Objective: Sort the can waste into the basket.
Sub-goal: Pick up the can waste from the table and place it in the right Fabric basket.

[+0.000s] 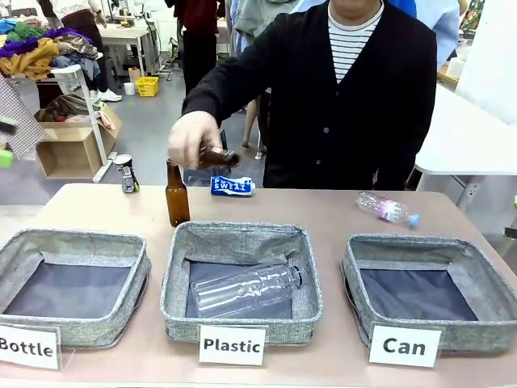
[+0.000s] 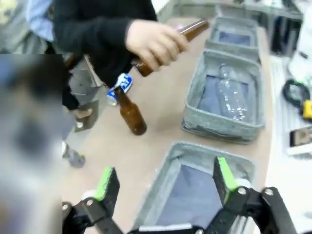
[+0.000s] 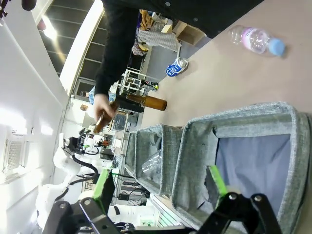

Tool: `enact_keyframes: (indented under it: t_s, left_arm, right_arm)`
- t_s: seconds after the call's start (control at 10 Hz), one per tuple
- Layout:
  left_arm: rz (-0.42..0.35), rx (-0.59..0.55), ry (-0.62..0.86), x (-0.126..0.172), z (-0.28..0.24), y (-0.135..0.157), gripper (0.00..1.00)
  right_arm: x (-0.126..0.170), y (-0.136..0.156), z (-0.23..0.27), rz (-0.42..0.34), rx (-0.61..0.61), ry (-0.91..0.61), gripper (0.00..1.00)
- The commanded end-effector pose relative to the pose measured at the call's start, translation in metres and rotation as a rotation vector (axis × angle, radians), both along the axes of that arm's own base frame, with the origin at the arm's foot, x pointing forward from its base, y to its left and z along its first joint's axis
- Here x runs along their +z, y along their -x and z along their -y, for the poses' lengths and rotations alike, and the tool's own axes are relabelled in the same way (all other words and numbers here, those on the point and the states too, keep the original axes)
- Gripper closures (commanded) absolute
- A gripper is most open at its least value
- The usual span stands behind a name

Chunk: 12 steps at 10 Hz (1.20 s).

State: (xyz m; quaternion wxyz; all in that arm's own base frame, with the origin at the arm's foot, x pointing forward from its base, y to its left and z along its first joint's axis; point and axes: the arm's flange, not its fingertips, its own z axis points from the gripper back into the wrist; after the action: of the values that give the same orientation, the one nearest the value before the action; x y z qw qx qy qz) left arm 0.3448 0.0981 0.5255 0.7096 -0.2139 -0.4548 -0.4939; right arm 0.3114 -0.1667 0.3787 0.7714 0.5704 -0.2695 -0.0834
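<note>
The blue "SWEAT" can [image 1: 233, 186] lies on its side at the table's far edge, below the person's hand; it is also in the left wrist view [image 2: 120, 87] and the right wrist view [image 3: 175, 67]. The silver-topped can [image 1: 126, 173] stands upright at the far left [image 2: 73, 156]. The "Can" basket [image 1: 420, 242] sits front right with nothing in it [image 3: 243, 114]. My left gripper [image 2: 165, 180] hangs open above the "Bottle" basket [image 2: 195, 152]. My right gripper [image 3: 160, 183] hangs open over the near side of the "Can" basket. Both hold nothing.
The person's hand [image 1: 192, 137] holds a brown bottle [image 1: 216, 156] over the far middle. Another brown bottle [image 1: 177, 194] stands behind the "Plastic" basket [image 1: 242, 234], which holds a clear bottle [image 1: 246, 288]. A clear plastic bottle [image 1: 388, 209] lies behind the "Can" basket.
</note>
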Motion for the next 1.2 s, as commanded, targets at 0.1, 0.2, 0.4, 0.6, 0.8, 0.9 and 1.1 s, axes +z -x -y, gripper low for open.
enact_keyframes:
  t_s: [0.1, 0.2, 0.4, 0.6, 0.8, 0.9, 1.1]
  left_arm:
    - [-0.076, 0.111, 0.244, -0.056, -0.039, -0.013, 0.00]
    - [-0.063, 0.046, 0.285, -0.058, -0.067, -0.006, 0.00]
    - [-0.286, 0.216, 0.335, -0.048, -0.145, 0.032, 0.00]
    - [-0.322, 0.290, 0.371, -0.046, -0.168, 0.066, 0.00]
    - [-0.322, 0.287, 0.390, -0.057, -0.169, 0.062, 0.00]
    - [-0.320, 0.292, 0.399, -0.059, -0.168, 0.059, 0.00]
    - [-0.324, 0.297, 0.356, -0.050, -0.163, 0.053, 0.00]
  right_arm:
    - [0.001, -0.002, 0.000, 0.032, -0.002, 0.000, 0.00]
    - [0.001, -0.002, 0.000, 0.032, -0.002, 0.000, 0.00]
    - [0.001, -0.002, 0.000, 0.032, -0.002, 0.000, 0.00]
    - [0.001, -0.002, 0.000, 0.032, -0.002, 0.000, 0.00]
    - [0.001, -0.002, 0.000, 0.032, -0.002, 0.000, 0.00]
    - [0.001, -0.002, 0.000, 0.032, -0.002, 0.000, 0.00]
    - [0.001, -0.002, 0.000, 0.032, -0.002, 0.000, 0.00]
